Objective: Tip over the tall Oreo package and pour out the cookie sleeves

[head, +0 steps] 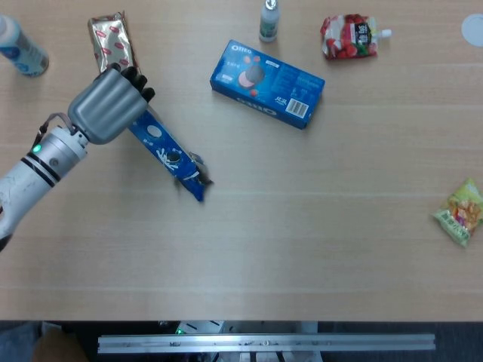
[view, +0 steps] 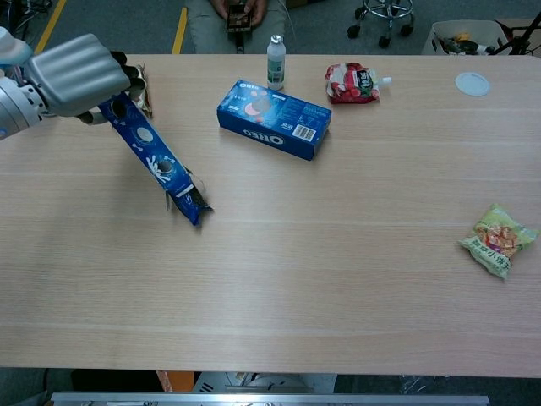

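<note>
My left hand [head: 106,102] [view: 78,74] grips the upper end of a long blue Oreo package [head: 166,154] [view: 156,161]. The package hangs tilted, its torn open end [view: 190,203] pointing down and to the right, touching or nearly touching the wooden table [head: 302,241]. A blue cookie sleeve shows at that opening. No cookie sleeve lies loose on the table. A flat blue Oreo box [head: 267,84] [view: 273,118] lies to the right of the package, apart from it. My right hand is not visible in either view.
A gold and red snack wrapper [head: 112,36] lies just behind my left hand. A white bottle [head: 269,20] and a red pouch [head: 349,36] sit at the back. A blue and white bottle [head: 21,47] lies far left; a green snack bag [head: 462,213] far right.
</note>
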